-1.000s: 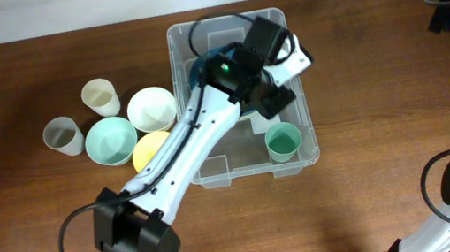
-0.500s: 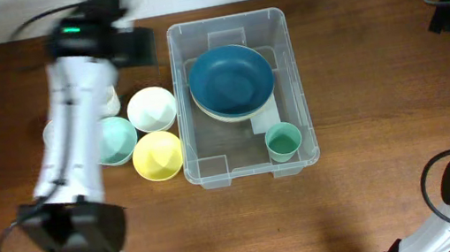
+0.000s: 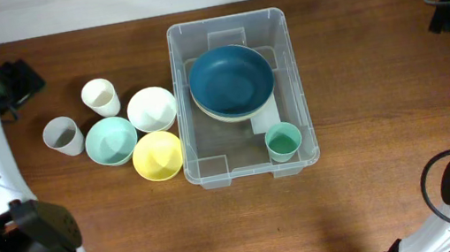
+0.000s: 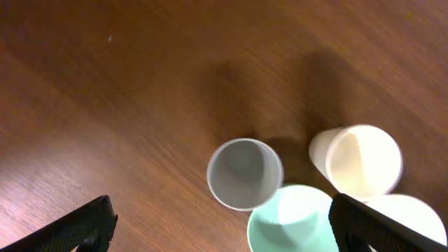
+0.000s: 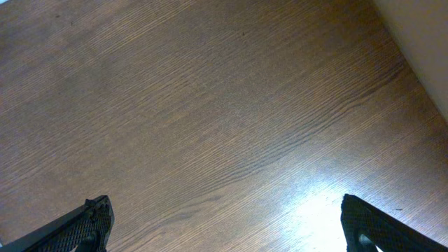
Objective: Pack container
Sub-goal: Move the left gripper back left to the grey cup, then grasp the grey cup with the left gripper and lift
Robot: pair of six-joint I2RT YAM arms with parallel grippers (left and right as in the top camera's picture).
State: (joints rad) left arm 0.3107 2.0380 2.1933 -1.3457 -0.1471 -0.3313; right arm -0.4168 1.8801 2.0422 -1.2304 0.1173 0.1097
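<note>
Left gripper [image 4: 222,225] is seen spread wide and empty near a grey cup [image 4: 244,173], and the right gripper [image 5: 224,225] is likewise spread wide with nothing in it over the wooden table [image 5: 210,105]. Near the table's middle the container [image 3: 188,140] is set, with a blue bowl [image 3: 231,78] and a small green cup [image 3: 283,141] placed inside.

No text, brand, number or sign readable anywhere. Only a white label [image 3: 258,125] on the base of the container [image 3: 227,20], at five o'clock from the blue bowl [image 3: 230,79]; any print too small to tell.
</note>
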